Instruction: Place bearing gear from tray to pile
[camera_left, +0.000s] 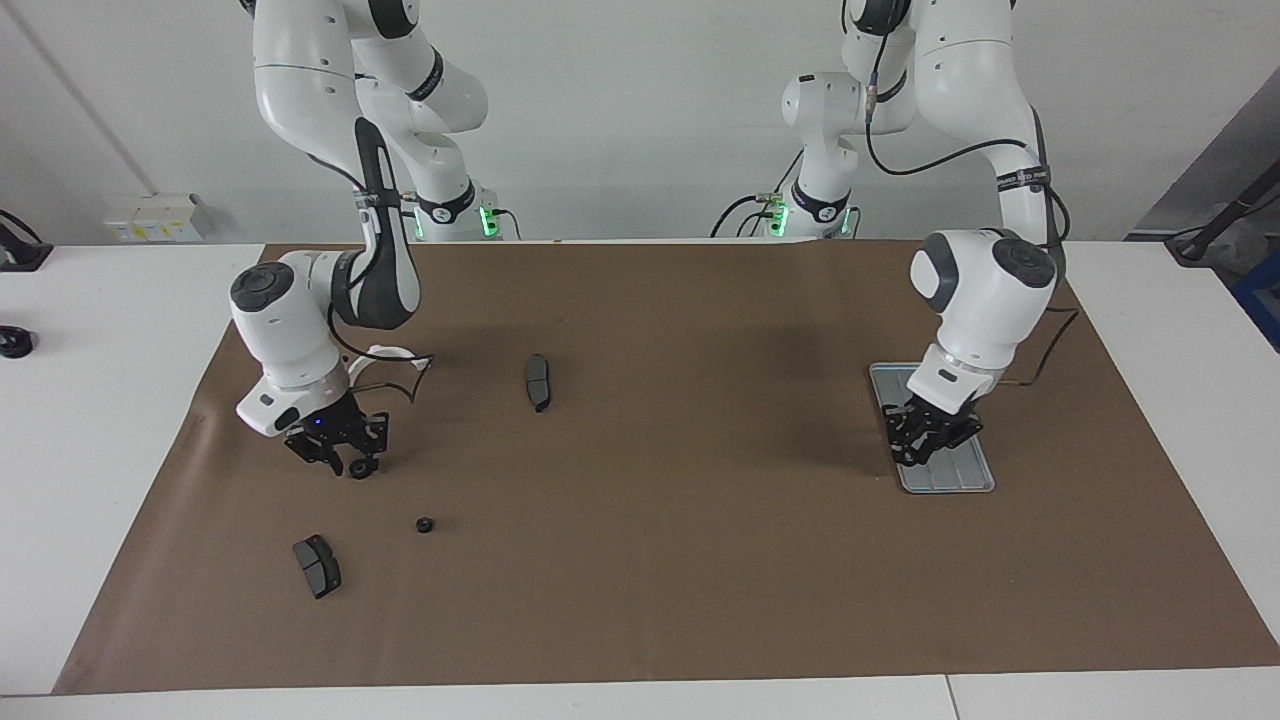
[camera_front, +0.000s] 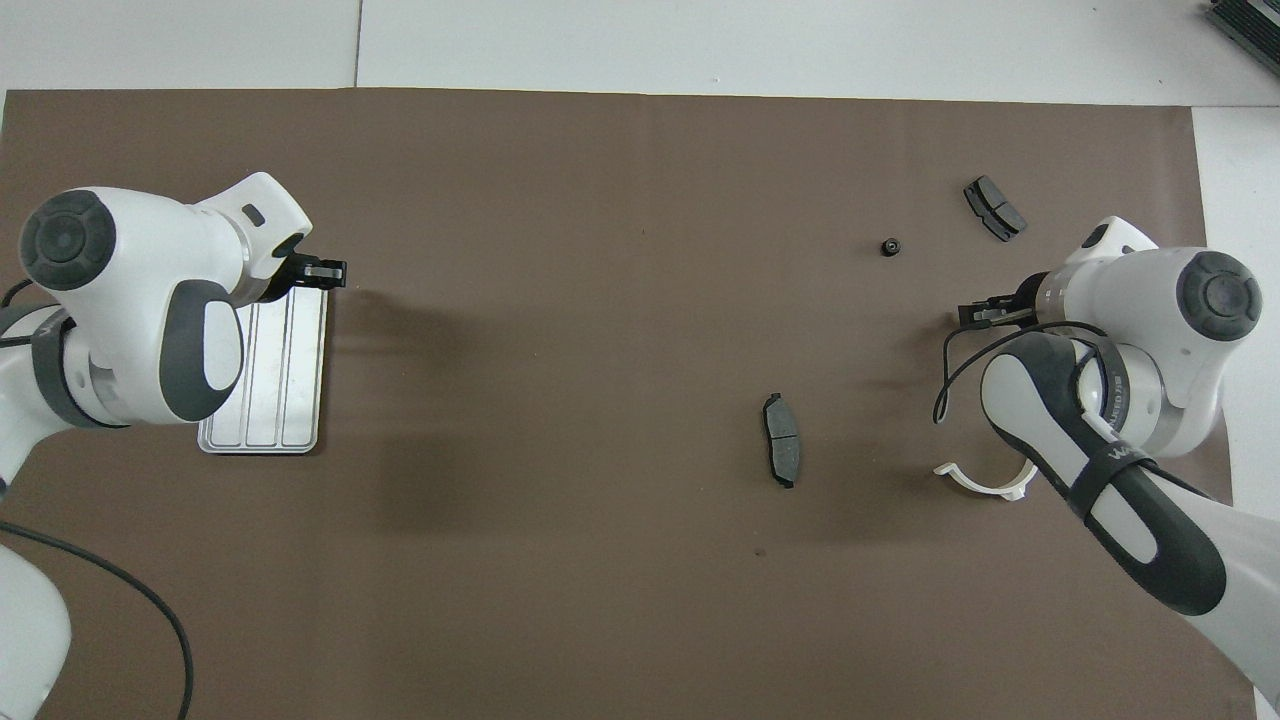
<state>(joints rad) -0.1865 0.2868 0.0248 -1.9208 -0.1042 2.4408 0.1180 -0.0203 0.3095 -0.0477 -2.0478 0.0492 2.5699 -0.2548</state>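
The silver-grey tray (camera_left: 955, 478) lies at the left arm's end of the mat and also shows in the overhead view (camera_front: 265, 400). My left gripper (camera_left: 925, 440) hangs low over the tray, and its hand hides the part beneath it. The pile lies at the right arm's end: a white half-ring bracket (camera_front: 985, 485), two dark brake pads (camera_left: 317, 565) (camera_left: 538, 382) and one small black bearing gear (camera_left: 424, 524) on the mat. My right gripper (camera_left: 345, 462) is just above the mat among these parts, with a second small dark bearing gear (camera_left: 360, 468) at its tips.
A brown mat (camera_left: 650, 560) covers the white table. The right arm's forearm crosses over the white bracket (camera_left: 385, 352). Black cables hang by both wrists.
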